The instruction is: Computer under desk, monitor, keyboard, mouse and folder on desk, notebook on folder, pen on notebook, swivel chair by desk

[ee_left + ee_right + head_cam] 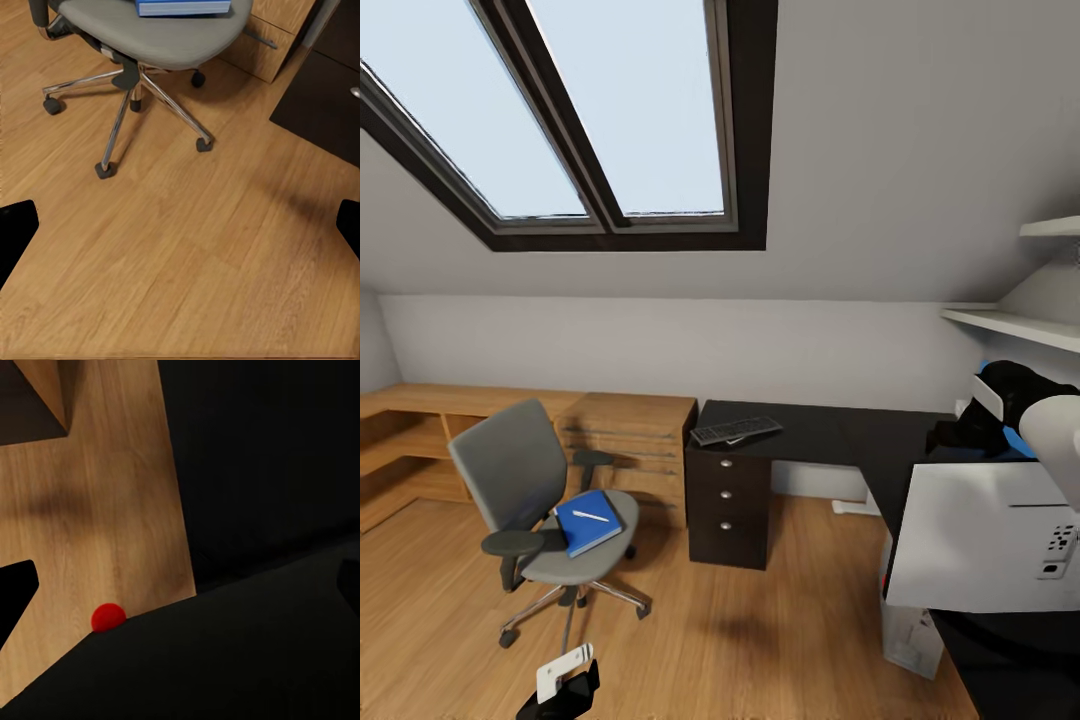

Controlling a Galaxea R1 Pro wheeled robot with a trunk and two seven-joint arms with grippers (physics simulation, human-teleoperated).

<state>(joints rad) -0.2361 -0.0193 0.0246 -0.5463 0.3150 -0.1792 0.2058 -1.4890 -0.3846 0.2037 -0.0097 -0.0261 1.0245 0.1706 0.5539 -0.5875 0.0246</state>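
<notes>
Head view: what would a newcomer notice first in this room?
The large skylight in the sloped ceiling draws the eye first. Below it, a grey swivel chair stands on the wooden floor, apart from the black desk, with a blue folder and a pen on its seat. A keyboard lies on the desk's left end.

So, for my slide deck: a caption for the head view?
Blue folder with pen on the swivel chair; keyboard on the black desk.
</notes>
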